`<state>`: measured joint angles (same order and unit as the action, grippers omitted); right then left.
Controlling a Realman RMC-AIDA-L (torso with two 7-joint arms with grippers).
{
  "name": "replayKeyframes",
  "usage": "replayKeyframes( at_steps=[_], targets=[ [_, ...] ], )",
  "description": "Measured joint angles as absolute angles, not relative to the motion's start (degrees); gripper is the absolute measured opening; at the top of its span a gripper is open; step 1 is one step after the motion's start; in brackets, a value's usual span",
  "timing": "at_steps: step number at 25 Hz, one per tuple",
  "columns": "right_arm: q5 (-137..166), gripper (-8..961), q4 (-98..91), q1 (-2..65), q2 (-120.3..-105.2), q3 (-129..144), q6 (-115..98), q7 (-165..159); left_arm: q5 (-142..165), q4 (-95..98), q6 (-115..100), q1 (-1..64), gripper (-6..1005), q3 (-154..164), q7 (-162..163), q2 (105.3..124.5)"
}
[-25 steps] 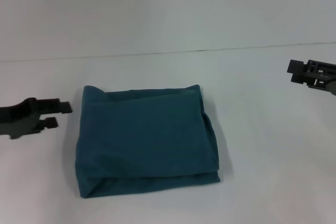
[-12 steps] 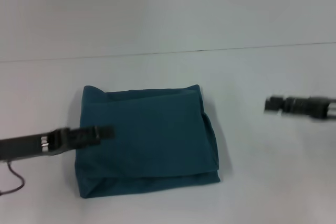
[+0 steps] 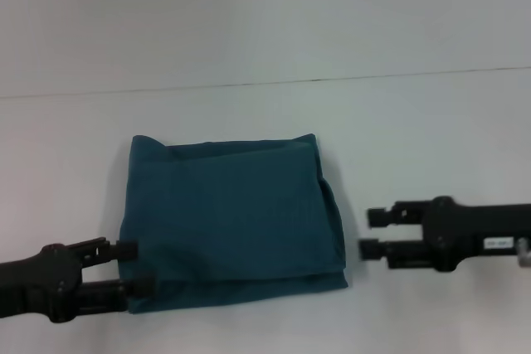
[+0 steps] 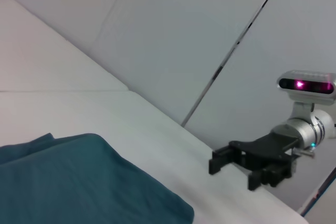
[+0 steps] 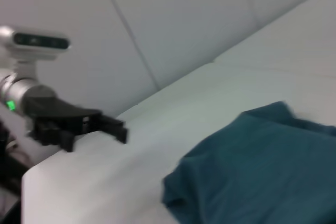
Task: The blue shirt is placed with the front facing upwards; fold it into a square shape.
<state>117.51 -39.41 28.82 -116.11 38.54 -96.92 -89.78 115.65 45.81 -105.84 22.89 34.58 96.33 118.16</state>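
I am looking down from the head camera at the blue shirt (image 3: 232, 221), which lies on the white table (image 3: 415, 122) already folded into a compact, nearly square bundle, with no lettering showing.

My left gripper (image 3: 133, 267) hovers well above the bundle's near left corner, its two fingers spread apart, tips in the air over the cloth edge; no fabric lies between them. The shirt lies below and ahead of those tips, toward the other arm.

My right gripper (image 3: 371, 232) is in the air by the bundle's near right side, fingers parted and empty, tips pointing at the shirt with a small gap of bare table between. From its wrist camera the shirt's rumpled corner (image 5: 252, 171) fills the foreground, and the left gripper shows beyond it.

I judge the folding to be nearly done: the shape is roughly square, though the right edge bulges and layers peek out along the near edge. The step in hand looks like tidying from both sides. The next move calls for bringing both grippers down and inward gently, pressing or tucking the loose edges without dragging the bundle or undoing the folds.
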Motion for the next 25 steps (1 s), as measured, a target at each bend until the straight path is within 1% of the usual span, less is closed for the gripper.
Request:
replayKeyframes(
  at_steps=[2, 3, 5, 8, 10, 15, 25],
  targets=[
    [117.5, 703, -39.5, 29.0, -117.18, 40.1, -97.0, -89.2, 115.6, 45.8, -105.6, 22.6, 874, 34.6, 95.7, 118.36],
    [117.5, 703, -39.5, 29.1, -117.59, 40.9, -97.0, -89.1, 115.7, 45.8, -104.6, 22.1, 874, 34.6, 94.8, 119.16],
    [117.5, 703, -39.3, 29.3, -118.68, 42.4, -96.7, -89.1, 115.8, 45.9, -103.7, 22.1, 874, 34.6, 94.8, 119.62],
    [117.4, 703, -38.3, 29.3, -119.6, 43.0, -95.4, -89.1, 115.9, 46.2, -101.5, 22.0, 873, 34.5, 95.0, 120.53],
    [117.2, 703, -36.5, 29.3, -119.77, 42.7, -94.5, -89.1, 116.3, 46.3, -100.4, 21.9, 873, 34.8, 94.9, 121.14],
    [116.9, 703, -33.1, 29.1, -119.81, 41.9, -92.3, -88.8, 118.3, 46.3, -97.4, 21.9, 873, 37.8, 94.3, 121.93],
    [116.4, 703, -32.2, 29.3, -119.59, 41.6, -92.5, -89.2, 118.3, 45.9, -97.6, 21.1, 874, 38.6, 87.0, 122.67]
  ],
)
